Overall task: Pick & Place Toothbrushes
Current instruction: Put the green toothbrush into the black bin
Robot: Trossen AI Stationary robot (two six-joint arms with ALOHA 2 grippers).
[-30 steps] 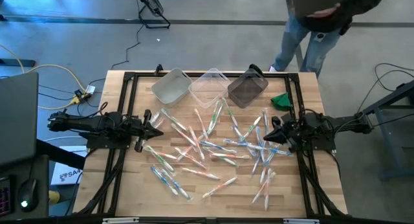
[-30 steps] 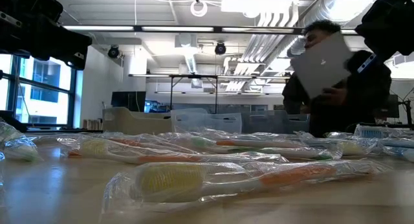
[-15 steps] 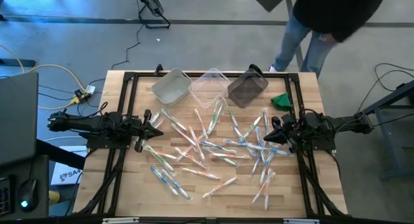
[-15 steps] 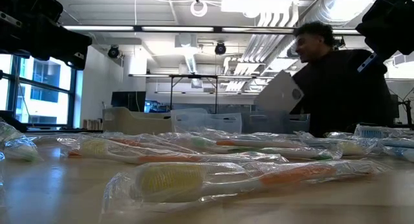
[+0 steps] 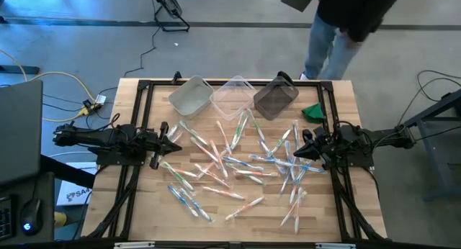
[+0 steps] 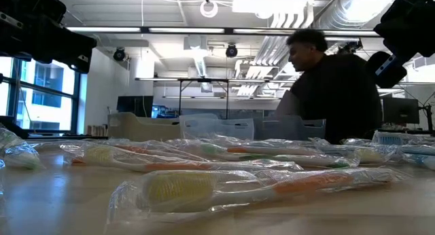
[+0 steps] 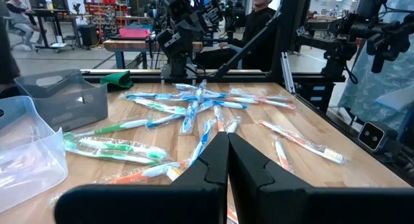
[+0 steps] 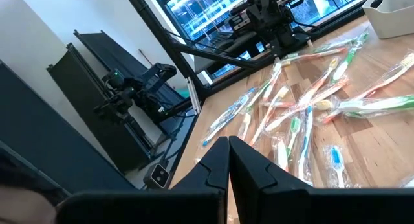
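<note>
The toothbrushes [image 5: 241, 163] lay scattered mid-table. The left gripper [image 5: 175, 145] and right gripper [image 5: 300, 150] waited at the edges, fingers pressed together, empty. The high and low views showed a person [image 6: 333, 92] behind.

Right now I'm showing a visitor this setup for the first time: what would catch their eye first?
Most striking is the scatter of wrapped toothbrushes across the middle of the wooden table. Next, three bins in a row at the far edge: white, clear, grey. Then the two arms at the sides, left tool and right tool both shut and empty, and a person standing behind the table.
</note>
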